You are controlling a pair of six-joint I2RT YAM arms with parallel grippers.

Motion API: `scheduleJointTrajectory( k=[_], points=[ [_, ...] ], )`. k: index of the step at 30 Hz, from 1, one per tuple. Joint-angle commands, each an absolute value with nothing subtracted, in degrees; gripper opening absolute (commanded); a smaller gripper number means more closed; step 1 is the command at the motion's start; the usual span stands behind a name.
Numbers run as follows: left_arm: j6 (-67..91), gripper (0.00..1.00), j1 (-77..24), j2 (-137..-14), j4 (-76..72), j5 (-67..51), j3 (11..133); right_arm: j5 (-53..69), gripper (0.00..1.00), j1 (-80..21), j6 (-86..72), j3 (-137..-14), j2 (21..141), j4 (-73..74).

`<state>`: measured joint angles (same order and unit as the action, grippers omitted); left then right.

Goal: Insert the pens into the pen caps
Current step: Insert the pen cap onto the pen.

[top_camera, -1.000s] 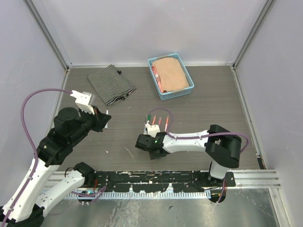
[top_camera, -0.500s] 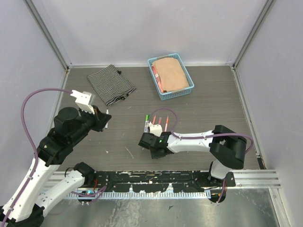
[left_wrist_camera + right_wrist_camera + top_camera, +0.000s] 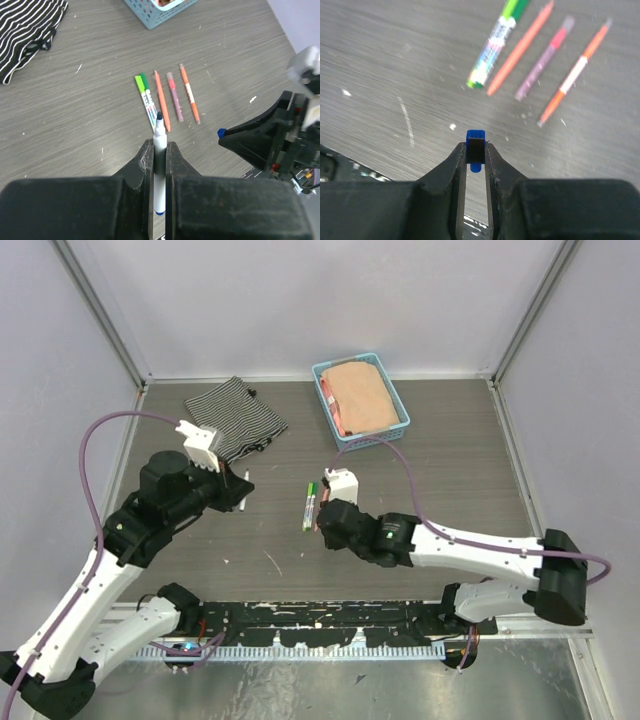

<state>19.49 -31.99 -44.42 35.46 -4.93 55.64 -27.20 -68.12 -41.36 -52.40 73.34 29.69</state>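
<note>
Left wrist view, holdings and hazards.

1. Left gripper: clenched on a white marker pen. The uncapped black nib projected ahead of the fingers and the blue end sat behind them.
2. Right gripper: clamped on a dark blue pen cap, pinched at the very fingertips. Seen from the left tool it stood ahead and to the right, apart from the nib.
3. Table, beyond the nib and below both tools: two green-capped pens, orange pen, pink pen and orange-and-white pen, lying side by side.

Hazards, as judged:
- The nib and the cap mouth were not in line, so an off-axis approach could smear ink on the cap's rim or jam there.
- With so shallow a pinch, a push might pivot the cap or pop it free.
- The pen might slide backward through the jaws under end pressure.
- Which end of the cap was open could not be told.
</note>
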Motion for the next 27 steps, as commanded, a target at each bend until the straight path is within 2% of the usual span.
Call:
scheduleJointTrajectory(
  k=[1, 5, 7, 18, 22, 27],
  points=[
    [20.7, 0.00, -31.9, -45.1, 29.5, -7.7, 54.5, -26.3, 0.00, -66.1, -28.7, -51.3, 64.8, 12.6],
    [21.9, 0.00, -32.5, -46.3, 27.4, -9.3, 54.2, -8.9, 0.00, -54.7, -29.0, -46.6, 57.9, 1.8],
    [22.6, 0.00, -34.2, -46.6, 25.5, -9.0, 53.7, -5.6, 0.00, -50.8, -30.4, -45.2, 55.3, -1.8],
    [23.3, 0.00, -52.3, -49.6, 10.8, 1.3, 51.7, -6.6, 0.00, -47.8, -38.1, -38.6, 46.5, -20.8],
    [22.6, 0.00, -55.0, -49.7, 3.5, 1.9, 49.8, -6.3, 0.00, -47.8, -38.7, -36.2, 44.8, -29.4],
    [21.7, 0.00, -56.3, -51.1, -1.5, 0.8, 49.7, -5.1, 0.00, -47.8, -40.1, -38.0, 45.9, -31.3]
  ],
)
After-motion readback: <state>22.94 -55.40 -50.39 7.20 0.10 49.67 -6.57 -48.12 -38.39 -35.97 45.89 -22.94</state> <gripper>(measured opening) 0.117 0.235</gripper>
